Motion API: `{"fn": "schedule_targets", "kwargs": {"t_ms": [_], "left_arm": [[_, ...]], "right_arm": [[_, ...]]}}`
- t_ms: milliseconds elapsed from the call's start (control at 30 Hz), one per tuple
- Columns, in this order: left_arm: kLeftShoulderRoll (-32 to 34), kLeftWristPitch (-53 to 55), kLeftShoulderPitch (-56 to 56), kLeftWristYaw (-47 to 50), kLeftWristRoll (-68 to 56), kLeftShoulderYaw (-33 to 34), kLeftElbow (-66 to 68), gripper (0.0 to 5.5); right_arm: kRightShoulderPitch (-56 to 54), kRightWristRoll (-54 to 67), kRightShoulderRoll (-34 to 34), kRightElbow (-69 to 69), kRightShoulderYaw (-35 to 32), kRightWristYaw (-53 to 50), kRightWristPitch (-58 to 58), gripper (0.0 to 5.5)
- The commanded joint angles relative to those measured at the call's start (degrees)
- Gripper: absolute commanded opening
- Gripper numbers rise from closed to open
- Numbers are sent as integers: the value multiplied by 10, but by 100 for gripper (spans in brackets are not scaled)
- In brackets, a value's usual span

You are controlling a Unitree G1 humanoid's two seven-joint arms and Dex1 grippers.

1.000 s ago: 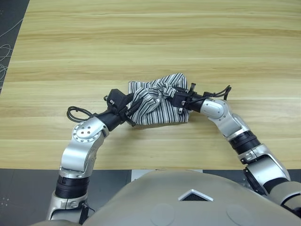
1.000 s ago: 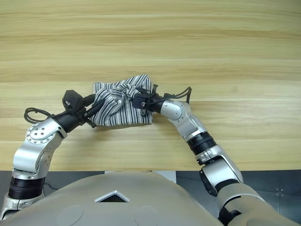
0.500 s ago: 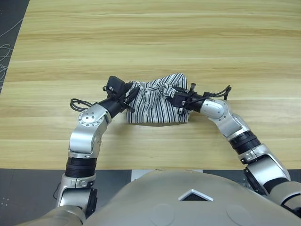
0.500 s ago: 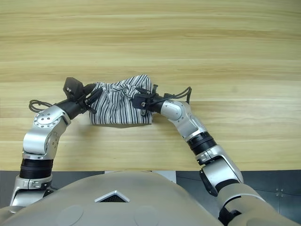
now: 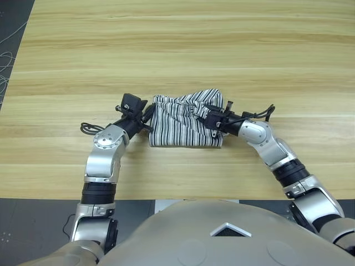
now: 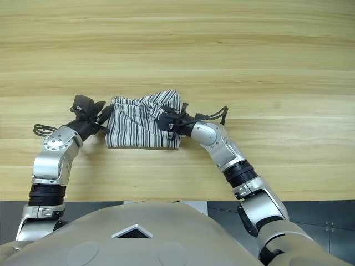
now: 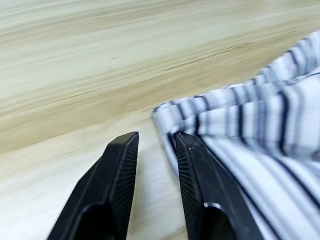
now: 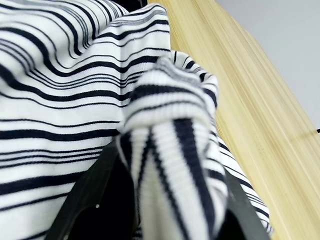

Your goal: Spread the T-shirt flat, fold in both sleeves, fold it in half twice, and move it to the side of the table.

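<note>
The black-and-white striped T-shirt (image 5: 180,124) lies as a folded, rumpled bundle near the middle of the wooden table (image 5: 177,44). My left gripper (image 5: 147,113) sits just off the bundle's left edge. In the left wrist view its fingers (image 7: 120,170) stand open with bare wood between them, and the T-shirt's hem (image 7: 235,120) lies beside one tip. My right gripper (image 5: 207,113) rests on the bundle's upper right part. It is shut on a bunched ridge of the T-shirt (image 8: 170,130) that stands between its black fingers (image 8: 95,195).
Bare wood stretches far behind and to both sides of the bundle. The table's front edge (image 5: 183,198) runs close to the arms. Dark floor with loose cables (image 5: 6,61) lies past the table's left edge.
My left gripper has let go of the shirt's left side and drawn back to the left. That side now lies flatter and squarer. The right gripper has kept its hold, shifting only slightly.
</note>
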Motion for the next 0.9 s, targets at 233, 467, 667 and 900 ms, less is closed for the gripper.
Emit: {"fn": "schedule_targets", "kwargs": {"t_ms": [233, 467, 667, 900], "left_arm": [[7, 1, 24, -25, 2, 1, -13, 140], [19, 9, 12, -24, -20, 57, -54, 140], [48, 88, 45, -77, -108, 72, -203, 140], [85, 90, 111, -140, -77, -38, -236, 140]], "right_arm": [[32, -18, -23, 6, 4, 24, 47, 158], [31, -19, -21, 11, 4, 21, 51, 158], [31, -20, -21, 11, 8, 25, 53, 158], [35, -17, -19, 4, 10, 29, 59, 158]]}}
